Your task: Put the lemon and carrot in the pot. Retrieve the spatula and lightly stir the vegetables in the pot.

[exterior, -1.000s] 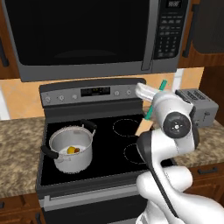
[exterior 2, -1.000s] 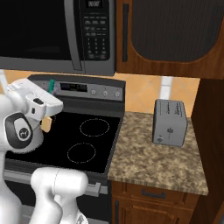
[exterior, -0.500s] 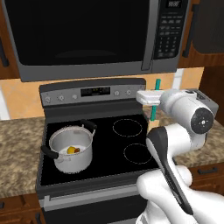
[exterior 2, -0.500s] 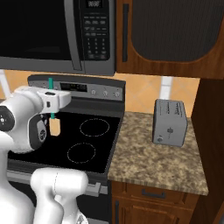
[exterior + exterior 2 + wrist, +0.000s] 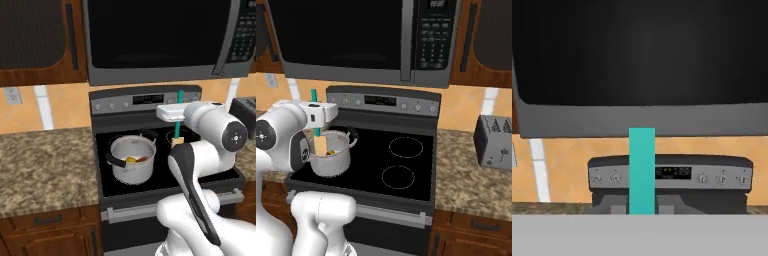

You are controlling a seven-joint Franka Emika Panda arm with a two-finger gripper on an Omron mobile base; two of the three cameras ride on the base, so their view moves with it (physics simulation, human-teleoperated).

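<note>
While the white arm reaches over the black stove top (image 5: 150, 187) in the left base view, its tool (image 5: 176, 114) is closed on the spatula (image 5: 179, 117), whose teal handle stands upright above the hand and whose pale tan head hangs below it; the pot (image 5: 131, 159) sits at nine o'clock from the spatula, near but apart, on the front left burner, with the lemon (image 5: 130, 160) and the carrot (image 5: 142, 159) lying inside it, the carrot just at three o'clock of the lemon. In the right base view, the tool (image 5: 317, 116) grips the spatula (image 5: 316, 120) upright, its tan head hanging in front of the pot (image 5: 331, 155) at the rim's ten o'clock side; a grey toaster (image 5: 494, 141) stands on the granite surface (image 5: 466, 180) well apart at three o'clock. In the hand view, the spatula (image 5: 642, 170) handle rises straight toward twelve o'clock, in front of the stove's control panel (image 5: 672, 174) and the microwave (image 5: 642, 65) above it.
</note>
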